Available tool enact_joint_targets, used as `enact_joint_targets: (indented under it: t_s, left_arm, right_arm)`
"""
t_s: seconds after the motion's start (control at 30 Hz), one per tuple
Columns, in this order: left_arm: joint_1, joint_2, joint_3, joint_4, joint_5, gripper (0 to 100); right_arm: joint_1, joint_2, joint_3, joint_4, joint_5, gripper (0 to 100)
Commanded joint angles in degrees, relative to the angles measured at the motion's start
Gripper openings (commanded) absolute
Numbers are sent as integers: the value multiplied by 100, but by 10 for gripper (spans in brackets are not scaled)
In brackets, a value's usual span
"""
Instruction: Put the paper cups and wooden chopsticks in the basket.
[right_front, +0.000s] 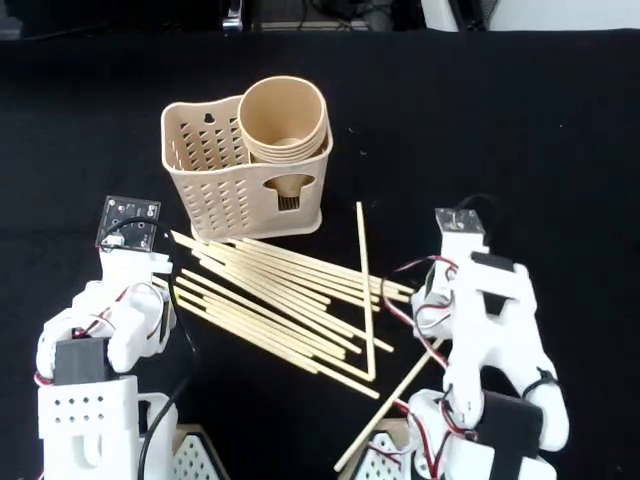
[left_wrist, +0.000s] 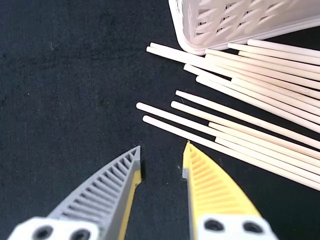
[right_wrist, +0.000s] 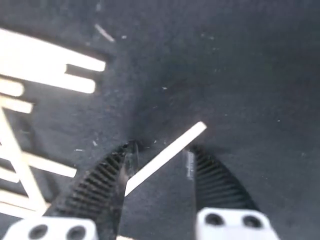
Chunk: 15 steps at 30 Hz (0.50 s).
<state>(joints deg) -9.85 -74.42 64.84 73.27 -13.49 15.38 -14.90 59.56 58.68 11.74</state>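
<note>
Stray chopstick (right_wrist: 182, 142) lies on black table (right_front: 520, 120), running between right gripper (right_wrist: 160, 147) fingers. Jaws apart, astride stick, not clamped on it. Main chopstick pile (right_front: 280, 295) fanned out in front of basket (right_front: 215, 190), between arms. Left gripper (left_wrist: 162, 146) parted, holding nothing, tips just short of nearest stick ends. Paper cups (right_front: 283, 120) stacked inside basket.

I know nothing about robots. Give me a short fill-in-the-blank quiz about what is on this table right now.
The stacked paper cups stand inside the ____. The wooden chopsticks lie on the ____ table. The right gripper has one ____ between its open fingers. The left gripper has its fingers ____.
Missing words: basket, black, chopstick, open.
</note>
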Motion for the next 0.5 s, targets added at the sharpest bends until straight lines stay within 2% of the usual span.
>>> enact_joint_targets:
  t_s: [0.0,0.47]
  left_arm:
    - [-31,-62,-127,-246,62,152]
    - [-22,-62,-75,-334,62,152]
  right_arm:
    - [0,-171,-22,-18,-62,54]
    - [-343,-1754,-13,457,-105,35]
